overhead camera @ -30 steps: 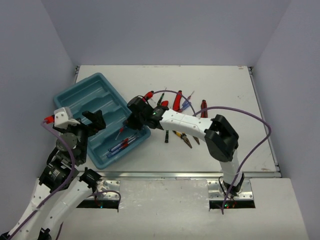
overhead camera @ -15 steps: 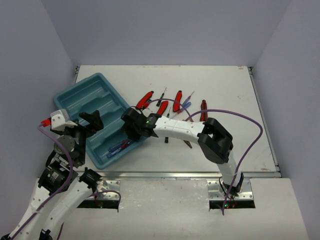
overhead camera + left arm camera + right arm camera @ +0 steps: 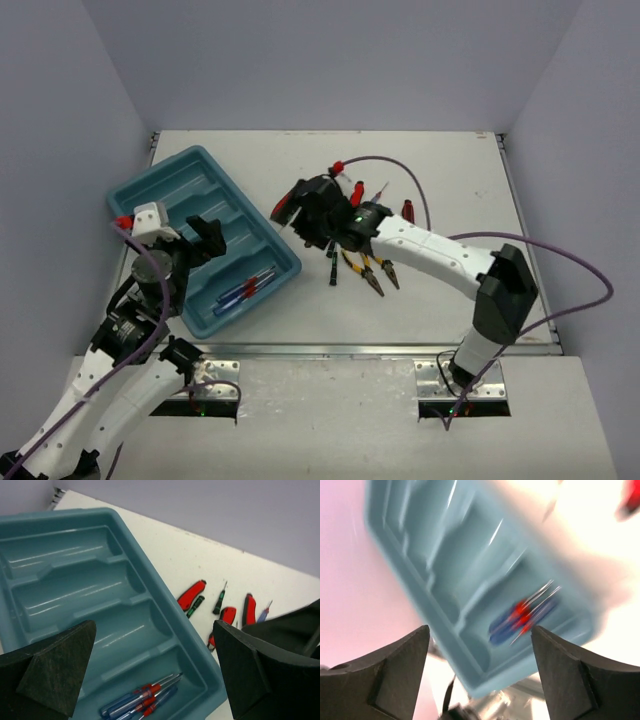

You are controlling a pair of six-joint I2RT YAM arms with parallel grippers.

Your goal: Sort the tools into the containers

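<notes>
Left gripper (image 3: 200, 240) hovers over the near end of the tray (image 3: 178, 188), jaws wide, nothing in them.

The tray sits angled at the left of the surface (image 3: 450, 165). Of its four long compartments, only the one on the side nearest the pile is loaded. It holds a small bunch of blue-handled screwdrivers (image 3: 142, 702), three or four; I can't count them exactly. The other three compartments hold nothing.

Right gripper (image 3: 480, 629) is just right of the tray, over the left edge of the pile. Its jaws are wide and empty. Its wrist view is blurred and faces the tray.

The loose tools lie just beside and beyond it:
- A red-handled cutter (image 3: 191, 594) is closest to the tray.
- Next come the black-green screwdrivers (image 3: 219, 600) and more red cutters (image 3: 356, 192).
- Two blue screwdrivers lie among them.
- The yellow-handled pliers (image 3: 365, 272) are on the near side of the pile.
- The last cutter (image 3: 408, 210) is at the far right.

My read is that the job is early, with one tool type mostly binned. All the cutters, pliers and black-green drivers are left to sort, plus the blue stragglers. There are three free compartments for three remaining types, so the tray should fit them.
</notes>
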